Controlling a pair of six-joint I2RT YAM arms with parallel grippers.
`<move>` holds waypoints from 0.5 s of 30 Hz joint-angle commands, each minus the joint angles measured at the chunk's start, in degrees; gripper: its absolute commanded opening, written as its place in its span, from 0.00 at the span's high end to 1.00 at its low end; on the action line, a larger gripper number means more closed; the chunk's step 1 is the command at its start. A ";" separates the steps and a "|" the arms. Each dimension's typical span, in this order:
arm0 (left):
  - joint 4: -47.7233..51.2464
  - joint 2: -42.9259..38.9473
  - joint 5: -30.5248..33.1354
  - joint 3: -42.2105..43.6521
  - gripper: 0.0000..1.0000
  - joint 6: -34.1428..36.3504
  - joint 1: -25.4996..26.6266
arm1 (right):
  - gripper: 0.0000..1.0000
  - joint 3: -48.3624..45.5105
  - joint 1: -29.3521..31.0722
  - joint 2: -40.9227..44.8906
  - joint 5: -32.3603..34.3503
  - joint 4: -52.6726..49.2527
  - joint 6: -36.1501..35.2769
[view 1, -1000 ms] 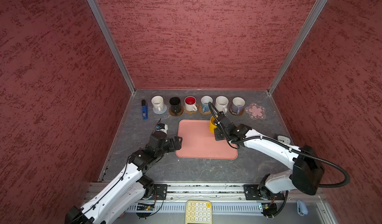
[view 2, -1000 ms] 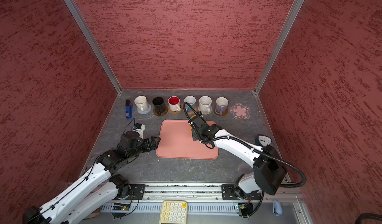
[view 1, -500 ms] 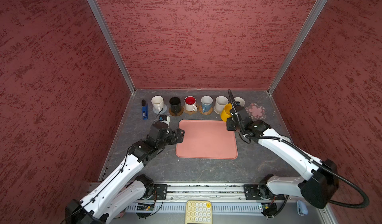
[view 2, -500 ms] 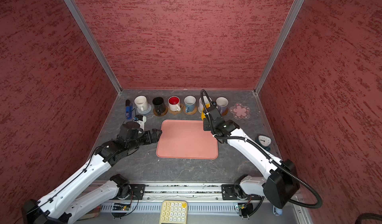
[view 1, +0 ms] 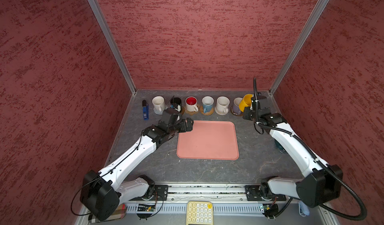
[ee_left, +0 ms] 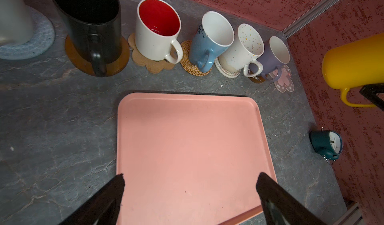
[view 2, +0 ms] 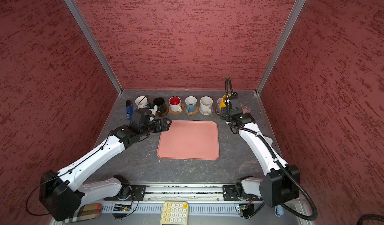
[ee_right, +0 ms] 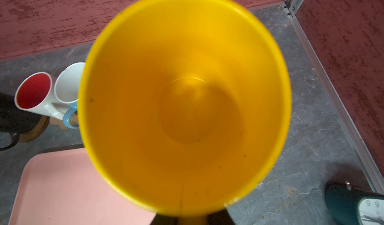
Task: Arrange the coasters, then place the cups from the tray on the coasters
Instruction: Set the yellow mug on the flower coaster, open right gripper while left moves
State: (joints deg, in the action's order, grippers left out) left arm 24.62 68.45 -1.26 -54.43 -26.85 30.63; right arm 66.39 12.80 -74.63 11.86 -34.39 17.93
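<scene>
My right gripper (ee_right: 192, 218) is shut on the handle of the yellow cup (view 1: 245, 102), which hangs tilted in the air beside the lavender cup (view 1: 236, 106) at the back right. The pink flower coaster (view 2: 246, 109) lies bare just beyond it. Five other cups stand on coasters along the back wall: white (view 1: 158, 103), black (view 1: 176, 102), red-inside (view 1: 191, 103), blue (view 1: 207, 103), speckled white (view 1: 222, 104). The salmon tray (view 1: 207, 140) holds nothing. Over the tray's back-left corner my left gripper (ee_left: 191, 180) stands open with nothing between its fingers.
A blue stapler (view 1: 145, 110) lies left of the cup row. A small teal clock (ee_left: 326, 144) sits by the right wall, under my right arm. The yellow keypad (view 1: 199, 212) is at the front rail. Walls close in on three sides.
My right gripper has lifted the yellow cup off the tray's back edge and carried it right and back, up to the lavender cup. The left gripper has moved back along the tray's left edge.
</scene>
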 commanded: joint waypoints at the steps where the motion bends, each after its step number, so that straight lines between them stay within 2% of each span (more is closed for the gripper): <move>1: -5.51 3.48 -2.34 -2.02 0.00 0.92 0.46 | 1.00 1.60 -4.24 -0.04 -1.44 7.59 -0.76; 11: -10.26 17.19 -5.54 -11.06 0.00 1.88 0.80 | 1.00 2.15 -13.43 -6.79 -3.46 14.38 0.70; 15: -9.68 21.30 -4.13 -15.71 0.00 2.97 1.96 | 1.00 2.49 -15.88 -10.54 -4.50 17.25 0.44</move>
State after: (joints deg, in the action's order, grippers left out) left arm 16.64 88.07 -5.32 -66.89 -25.63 31.70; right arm 66.37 -1.63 -84.12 8.67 -25.78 18.59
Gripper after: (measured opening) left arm 0.996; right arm 0.179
